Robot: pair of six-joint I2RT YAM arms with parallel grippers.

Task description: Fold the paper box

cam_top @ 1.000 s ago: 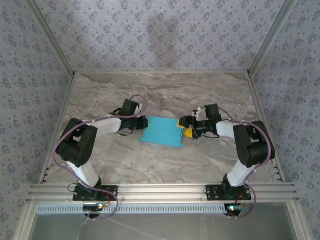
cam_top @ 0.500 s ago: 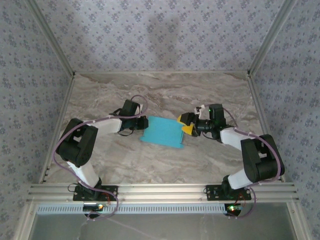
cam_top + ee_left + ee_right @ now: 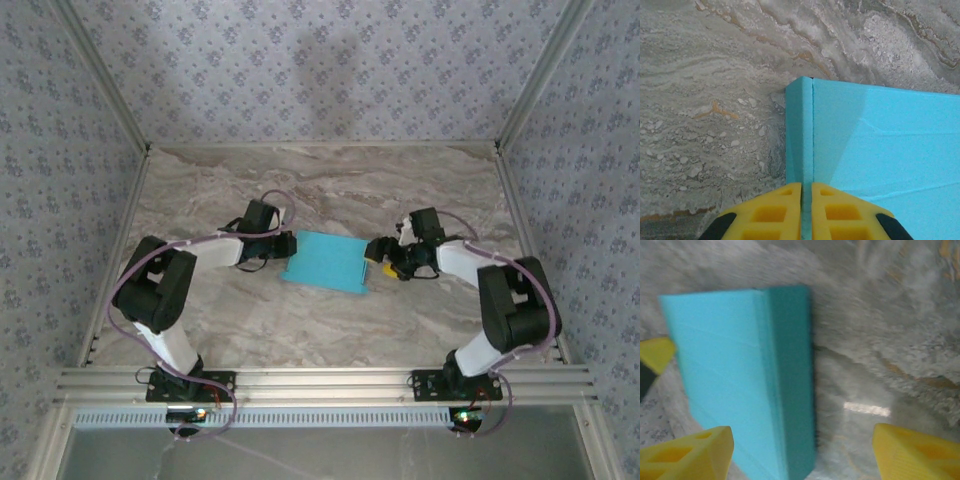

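The paper box [image 3: 325, 262] lies flat and light blue in the middle of the marble table. My left gripper [image 3: 288, 246] is at its left end. In the left wrist view the yellow fingers [image 3: 775, 210] are shut on the thin upright edge of the paper box [image 3: 880, 140], a blue strip showing between them at my left gripper [image 3: 806, 186]. My right gripper [image 3: 378, 256] sits low at the box's right end. In the blurred right wrist view my right gripper [image 3: 802, 437] stands open, its fingers [image 3: 912, 452] wide apart around the darker end wall of the paper box [image 3: 735, 370].
The marble table [image 3: 330, 185] has free room behind and in front of the box. Patterned walls with metal corner posts [image 3: 110, 95] close off the back and sides. An aluminium rail [image 3: 320, 382] runs along the near edge by the arm bases.
My right gripper has swung from above the box's right edge down to table level at that end and narrowed slightly. The left gripper and the box have stayed put.
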